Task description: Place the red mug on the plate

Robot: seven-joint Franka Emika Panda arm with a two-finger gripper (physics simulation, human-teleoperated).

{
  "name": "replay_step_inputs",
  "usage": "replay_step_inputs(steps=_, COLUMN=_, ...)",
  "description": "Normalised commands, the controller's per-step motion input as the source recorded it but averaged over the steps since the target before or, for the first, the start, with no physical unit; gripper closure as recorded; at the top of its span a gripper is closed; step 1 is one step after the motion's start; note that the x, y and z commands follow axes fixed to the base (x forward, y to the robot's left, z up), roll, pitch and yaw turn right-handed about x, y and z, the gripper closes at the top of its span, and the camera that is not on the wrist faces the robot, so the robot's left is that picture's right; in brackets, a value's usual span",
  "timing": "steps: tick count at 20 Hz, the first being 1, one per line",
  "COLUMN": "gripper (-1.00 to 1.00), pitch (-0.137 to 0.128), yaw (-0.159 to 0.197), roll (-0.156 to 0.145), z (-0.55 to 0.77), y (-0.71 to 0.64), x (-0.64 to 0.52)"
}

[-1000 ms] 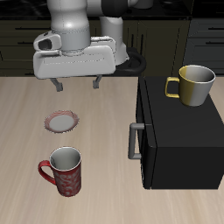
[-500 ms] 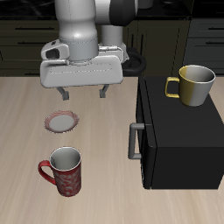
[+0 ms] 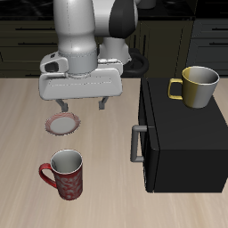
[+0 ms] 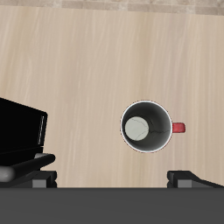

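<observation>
The red mug [image 3: 65, 173] stands upright near the table's front edge, its handle turned away from the black box. In the wrist view the red mug [image 4: 147, 128] is seen from straight above, pale grey inside, with a red handle stub. The plate [image 3: 61, 124] lies flat farther back, partly behind one gripper finger. My gripper [image 3: 82, 102] hangs open above the table, over the plate's area and well above the mug. Nothing is between its fingers [image 4: 196, 177].
A black box-shaped appliance [image 3: 183, 134] with a grey front handle [image 3: 136, 142] stands beside the mug; its dark body [image 4: 21, 131] also shows in the wrist view. A yellow mug [image 3: 197, 86] sits on top of it. Dark cabinets run behind the table.
The gripper has come down and moved toward the table's front edge, now overlapping the plate in the exterior view. The mug and plate have stayed put.
</observation>
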Motion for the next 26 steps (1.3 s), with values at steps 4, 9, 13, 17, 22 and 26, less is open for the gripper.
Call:
replay_step_inputs(steps=4, gripper=-1.00, pitch=0.028, yaw=0.007, roll=-0.007, z=-0.29, y=-0.10, x=0.07)
replay_step_inputs(steps=9, gripper=-1.00, pitch=0.009, yaw=0.009, roll=0.000, z=-0.20, y=-0.04, x=0.05)
replay_step_inputs(steps=13, gripper=-1.00, pitch=-0.005, yaw=0.014, roll=0.003, z=-0.19, y=0.00, x=0.04)
replay_step_inputs(steps=17, gripper=-1.00, pitch=-0.007, yaw=0.017, roll=-0.005, z=-0.17, y=0.01, x=0.09)
replay_step_inputs(steps=22, gripper=-1.00, pitch=-0.008, yaw=0.017, roll=-0.009, z=-0.15, y=0.04, x=0.10)
replay_step_inputs(steps=26, gripper=-1.00, pitch=-0.005, yaw=0.001, roll=-0.001, z=-0.13, y=0.01, x=0.08)
